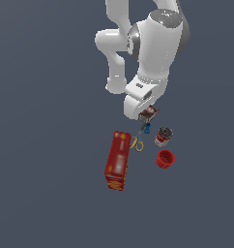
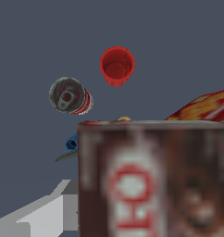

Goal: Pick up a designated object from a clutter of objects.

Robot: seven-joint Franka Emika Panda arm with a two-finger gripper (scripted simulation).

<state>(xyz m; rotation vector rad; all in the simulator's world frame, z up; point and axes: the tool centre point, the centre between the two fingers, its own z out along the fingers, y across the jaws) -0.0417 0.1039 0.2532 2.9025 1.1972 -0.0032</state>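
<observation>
Dark red box (image 1: 149,114) sits at gripper (image 1: 147,116), raised above clutter; fills wrist view (image 2: 153,180), markings blurred. Jaws mostly hidden behind box; appear pinched on it. Long red carton (image 1: 117,160) cut off in wrist view. Yellow-handled scissors (image 1: 137,143), blue piece (image 1: 147,129) partly hidden. Can (image 1: 162,136), red cup (image 1: 165,158) clear.

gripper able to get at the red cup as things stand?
Probably not yet. The gripper appears shut on the small dark red box, which fills the wrist view up close. The red cup sits upright and unobstructed beyond the red-labelled can, but the box would need releasing first.
</observation>
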